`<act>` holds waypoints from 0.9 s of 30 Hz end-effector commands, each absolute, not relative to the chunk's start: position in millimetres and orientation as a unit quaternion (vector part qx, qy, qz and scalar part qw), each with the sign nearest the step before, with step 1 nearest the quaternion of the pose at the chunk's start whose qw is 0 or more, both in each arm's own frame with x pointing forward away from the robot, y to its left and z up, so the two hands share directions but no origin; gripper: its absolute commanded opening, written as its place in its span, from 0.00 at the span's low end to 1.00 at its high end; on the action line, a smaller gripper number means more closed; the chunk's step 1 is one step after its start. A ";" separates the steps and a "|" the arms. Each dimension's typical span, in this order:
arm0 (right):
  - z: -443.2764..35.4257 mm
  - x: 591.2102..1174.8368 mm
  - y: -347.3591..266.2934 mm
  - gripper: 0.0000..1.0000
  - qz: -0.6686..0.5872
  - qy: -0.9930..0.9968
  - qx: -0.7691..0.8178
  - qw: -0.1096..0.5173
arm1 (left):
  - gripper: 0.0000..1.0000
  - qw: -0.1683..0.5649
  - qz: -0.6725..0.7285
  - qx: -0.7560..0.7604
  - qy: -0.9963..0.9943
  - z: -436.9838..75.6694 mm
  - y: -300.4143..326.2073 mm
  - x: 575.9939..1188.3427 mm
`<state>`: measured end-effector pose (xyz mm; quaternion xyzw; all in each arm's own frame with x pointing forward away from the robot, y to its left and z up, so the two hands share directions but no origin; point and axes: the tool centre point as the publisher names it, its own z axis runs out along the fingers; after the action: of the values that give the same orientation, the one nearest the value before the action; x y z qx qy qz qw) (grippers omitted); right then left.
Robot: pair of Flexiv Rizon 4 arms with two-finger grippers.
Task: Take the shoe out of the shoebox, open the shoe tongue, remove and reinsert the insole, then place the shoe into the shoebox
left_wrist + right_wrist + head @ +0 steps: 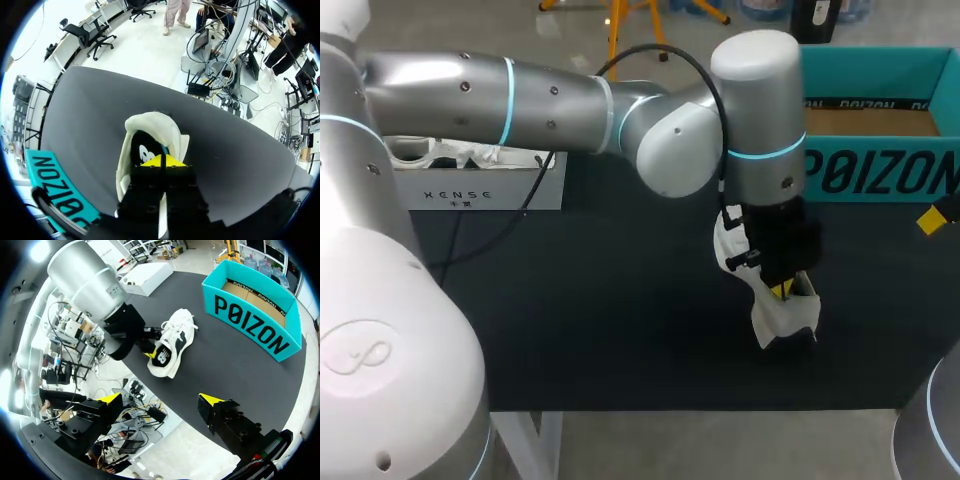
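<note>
A white shoe (780, 318) with black panels lies on the black mat, in front of the teal shoebox (880, 172). My left arm reaches across from the left, and its gripper (786, 290) points down into the shoe. In the left wrist view the yellow tips (162, 161) are pressed together at the shoe's (150, 122) dark opening; which part they pinch is hidden. The right wrist view shows the shoe (172, 340) upright, with the left gripper (148, 354) at its heel end. My right gripper (160, 399) is open and holds nothing, well away from the shoe. One of its fingertips (932, 218) shows at the right edge.
The shoebox (250, 325) stands open at the back right with a bare cardboard floor. A white box (480, 185) holding white items sits at the back left. The table's front edge runs just below the shoe.
</note>
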<state>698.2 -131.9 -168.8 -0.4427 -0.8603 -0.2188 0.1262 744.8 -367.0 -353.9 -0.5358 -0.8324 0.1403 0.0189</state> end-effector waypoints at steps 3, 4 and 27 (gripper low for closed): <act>-169.3 699.1 -131.5 1.00 -0.217 -0.861 -0.443 0.127 | 0.00 0.031 0.131 -0.535 -0.834 -356.9 -374.4 748.2; -169.3 699.1 -131.5 1.00 -0.217 -0.861 -0.443 0.127 | 0.00 0.030 0.123 -0.534 -0.836 -354.3 -373.2 748.8; -169.3 699.1 -131.5 1.00 -0.217 -0.861 -0.443 0.127 | 0.00 0.020 0.120 -0.550 -0.826 -402.1 -388.2 753.6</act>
<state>698.2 -131.9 -168.8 -0.4427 -0.8604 -0.2188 0.1262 756.3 -381.5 -384.0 -0.5485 -0.8272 0.1188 0.0260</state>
